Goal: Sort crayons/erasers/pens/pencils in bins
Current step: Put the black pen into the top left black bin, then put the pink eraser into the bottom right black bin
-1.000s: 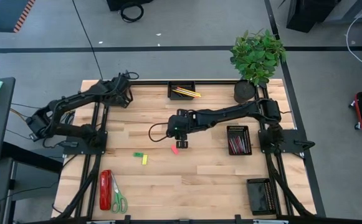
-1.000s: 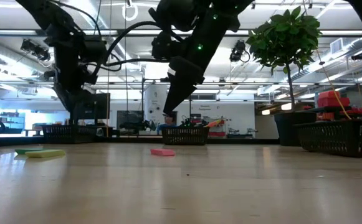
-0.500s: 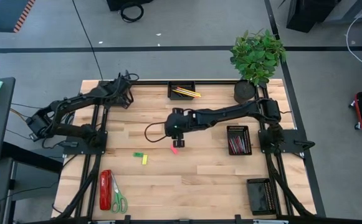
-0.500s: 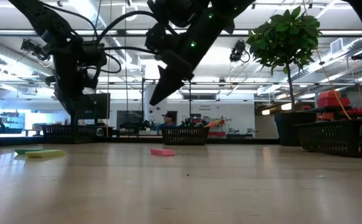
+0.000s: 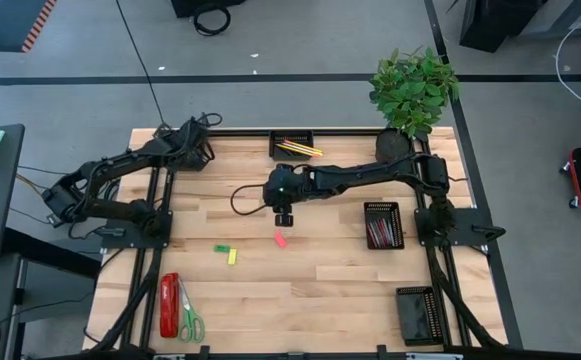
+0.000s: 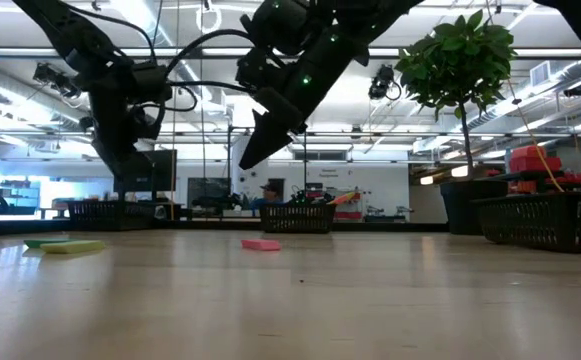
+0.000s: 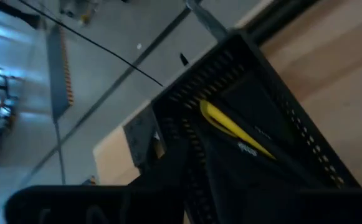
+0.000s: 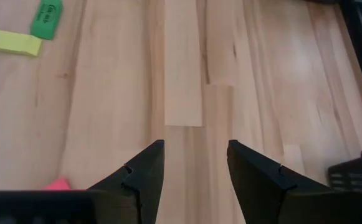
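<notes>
Behind the wooden table [image 5: 300, 290] stood a bright hall and a potted plant [image 5: 414, 88]. The right gripper [image 5: 283, 216] hung over the middle with fingers apart and empty; the pink eraser [image 5: 280, 240] lay just beside it. The left gripper [image 5: 198, 155] was over the far-left bin [image 7: 274, 143], which held a yellow eraser [image 7: 233, 129]; whether its fingers were apart, I cannot tell. A stapler [image 5: 169, 304] and scissors [image 5: 189, 322] lay near the front-left corner.

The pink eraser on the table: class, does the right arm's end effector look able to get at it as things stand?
Probably yes. The right end effector hangs open just beyond the pink eraser, which lies alone on bare table with nothing beside it or on it.
</notes>
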Controlling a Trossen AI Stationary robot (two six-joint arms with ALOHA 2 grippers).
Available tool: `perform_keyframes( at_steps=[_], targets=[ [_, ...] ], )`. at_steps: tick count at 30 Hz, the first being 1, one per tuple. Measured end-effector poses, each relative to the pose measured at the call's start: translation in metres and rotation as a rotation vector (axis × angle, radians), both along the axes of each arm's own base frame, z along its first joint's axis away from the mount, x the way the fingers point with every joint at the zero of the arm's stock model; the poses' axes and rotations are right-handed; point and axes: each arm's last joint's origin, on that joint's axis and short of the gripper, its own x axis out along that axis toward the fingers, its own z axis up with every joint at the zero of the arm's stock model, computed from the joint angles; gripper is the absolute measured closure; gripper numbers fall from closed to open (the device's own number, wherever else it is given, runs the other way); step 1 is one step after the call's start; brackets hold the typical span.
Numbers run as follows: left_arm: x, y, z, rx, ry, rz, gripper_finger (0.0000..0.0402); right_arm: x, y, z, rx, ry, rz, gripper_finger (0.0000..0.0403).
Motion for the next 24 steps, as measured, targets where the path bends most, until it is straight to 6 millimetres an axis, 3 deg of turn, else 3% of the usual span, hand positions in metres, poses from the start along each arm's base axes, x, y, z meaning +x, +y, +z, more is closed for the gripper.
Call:
perform_keyframes(
  at_steps=[7, 12, 19, 24],
  targets=[
    [0.001, 0.007, 0.005, 0.067, 0.03, -0.025, 0.039, -0.004, -0.003, -0.003, 0.004, 0.053, -0.008, 0.0222],
    [0.004, 0.006, 0.006, 0.06, 0.005, -0.057, 0.0391, -0.006, -0.003, -0.005, 0.006, 0.077, -0.008, 0.0222],
    [0.013, -0.022, 0.008, -0.023, -0.057, -0.121, 0.0366, -0.006, -0.003, -0.005, 0.006, 0.078, -0.009, 0.0222],
    [0.028, -0.048, 0.023, -0.046, -0.267, -0.258, 0.0381, -0.004, -0.002, -0.003, 0.043, 0.041, -0.053, 0.0222]
  ],
)
